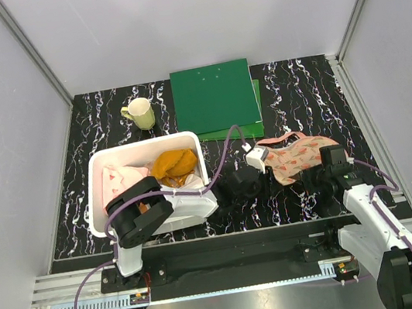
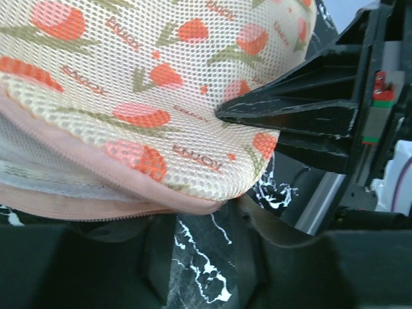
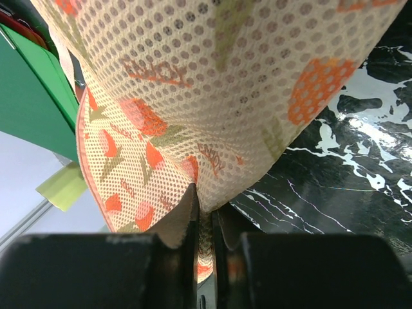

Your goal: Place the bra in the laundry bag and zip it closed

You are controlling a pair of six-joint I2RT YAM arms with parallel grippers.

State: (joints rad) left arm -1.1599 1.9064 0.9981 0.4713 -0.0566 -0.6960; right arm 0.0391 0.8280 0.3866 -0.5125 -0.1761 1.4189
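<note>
bag: round cream mesh laundry bag with red tulip print [image 1: 304, 156], sitting on the black marbled table [image 1: 306, 91], right of the white plastic bin [image 1: 142, 144]
right gripper [image 3: 205, 203]: pinched tight on the bag's mesh
left gripper [image 2: 201, 238]: fingers apart, bag's pink zipper edge [image 2: 116, 207] right in front

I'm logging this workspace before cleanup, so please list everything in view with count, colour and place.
Round mesh laundry bag: one, cream-pink with red-and-green motifs, table right of centre.
White plastic bin: one, table left.
Orange garment: one, inside the bin.
Pale pink cloth: one, inside the bin, left part.
Ceramic mug: one, yellow-green, behind the bin.
Flat folders: apparently two, green, stacked at back centre.
Marbled table: one, black with white veins.
Left fingers: black, apart, by the bag's pink zipper edge.
Right fingers: shut on the bag's mesh.
</note>
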